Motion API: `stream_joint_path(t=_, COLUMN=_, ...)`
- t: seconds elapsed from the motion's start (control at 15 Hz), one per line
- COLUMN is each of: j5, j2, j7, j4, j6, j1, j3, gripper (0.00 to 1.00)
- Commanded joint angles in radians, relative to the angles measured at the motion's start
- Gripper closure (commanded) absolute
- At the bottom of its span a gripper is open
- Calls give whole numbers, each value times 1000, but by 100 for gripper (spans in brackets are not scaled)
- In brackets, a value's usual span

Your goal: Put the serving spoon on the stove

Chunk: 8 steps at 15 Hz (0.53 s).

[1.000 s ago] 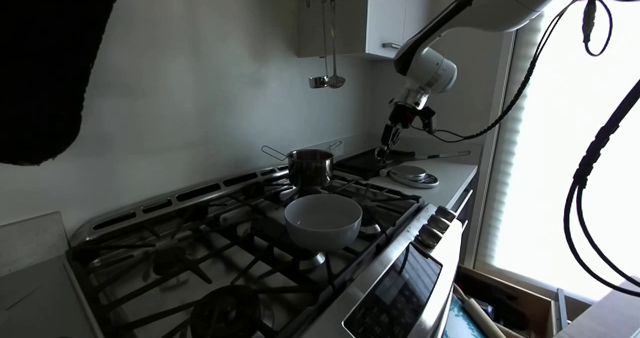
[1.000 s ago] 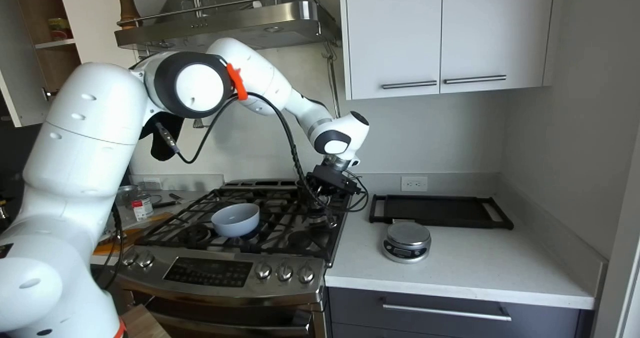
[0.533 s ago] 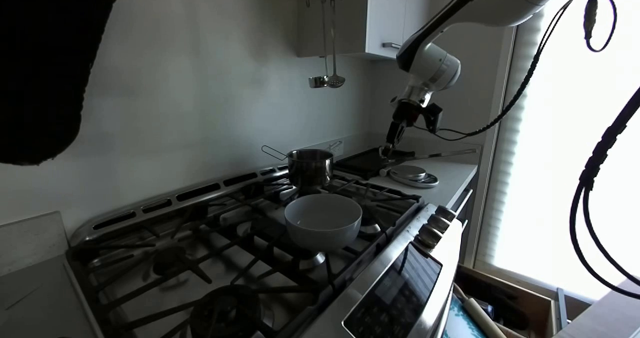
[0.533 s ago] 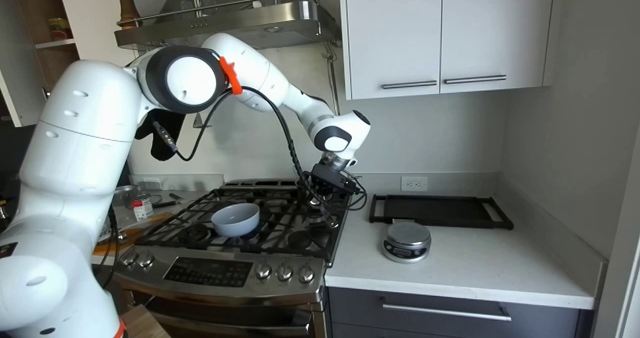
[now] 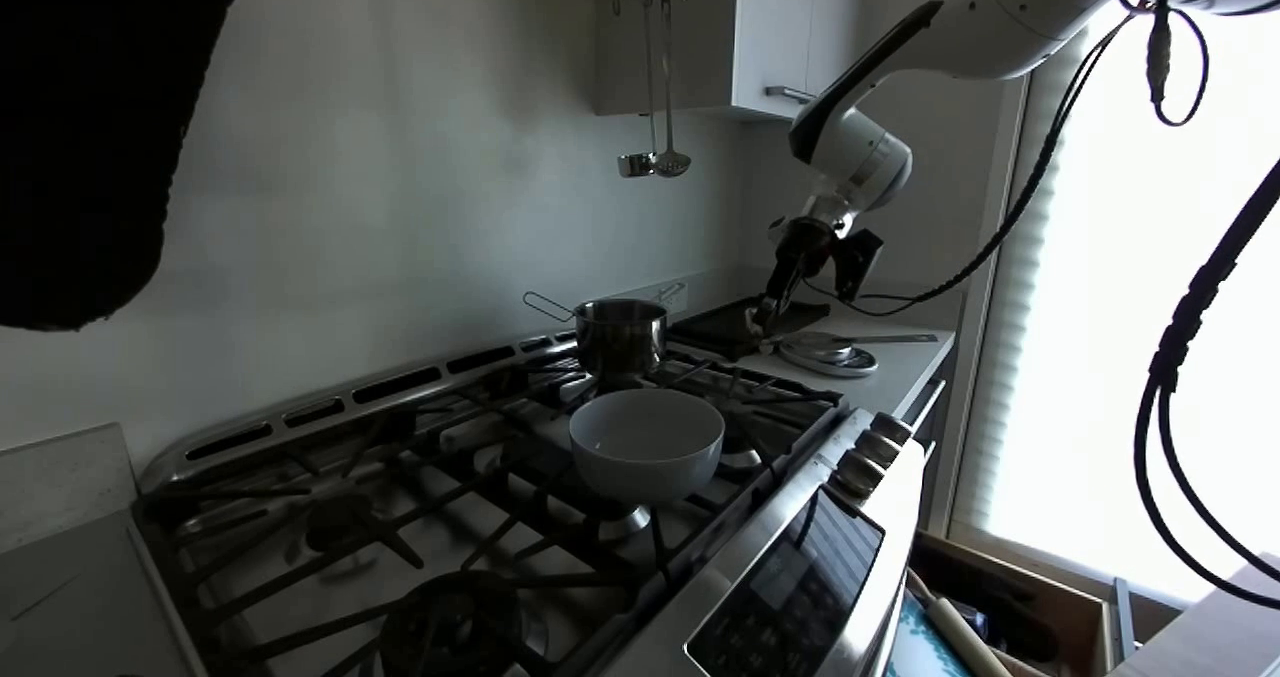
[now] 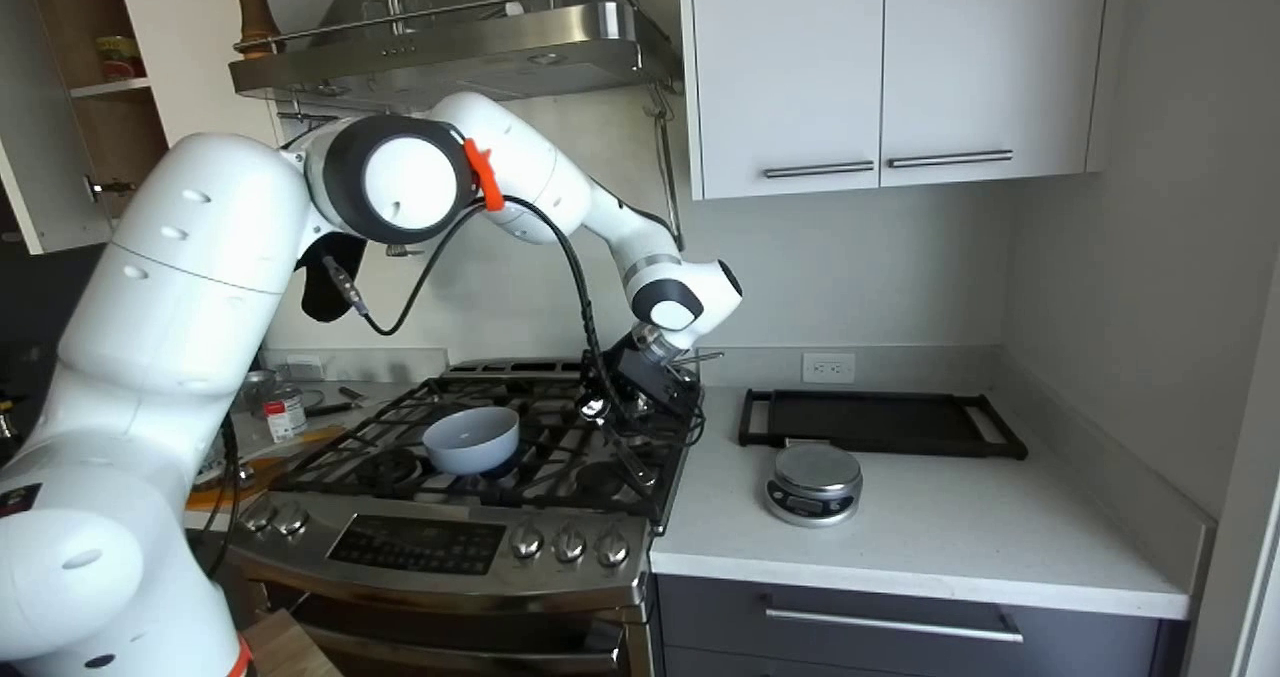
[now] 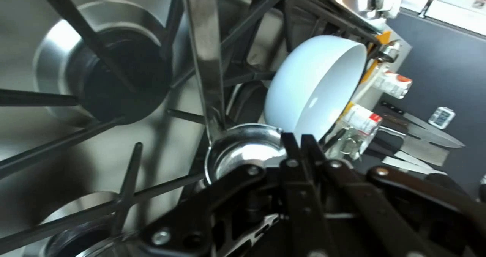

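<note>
I've just moved the serving spoon (image 7: 211,78) sideways over the stove (image 6: 545,489), my tool (image 7: 299,137) pinched narrow on its rim, so setting it down seems next.

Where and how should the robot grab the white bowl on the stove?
Probably by the rim of the white bowl, from above, on the control panel side, away from the pot. The bowl stands upright, mouth up, and its thin wall should suit a pinch. The gripper appears to hold the serving spoon, so set that down first.
</note>
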<state>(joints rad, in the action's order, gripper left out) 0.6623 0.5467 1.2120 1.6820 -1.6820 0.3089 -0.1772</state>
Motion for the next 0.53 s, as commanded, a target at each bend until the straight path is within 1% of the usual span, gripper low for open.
stream_joint_path(t=0.0, j5=78, j2=95, j7=101, j4=-73, j6=129, j1=-9, j3=28, gripper=98)
stream_joint_path(t=0.2, j5=82, j2=163, j7=136, j4=-130, j6=188, j1=-23, j3=48, gripper=98)
stream_joint_path(t=0.47, j5=73, j2=249, j7=127, j4=-228, j6=191, j1=-44, j3=62, gripper=98)
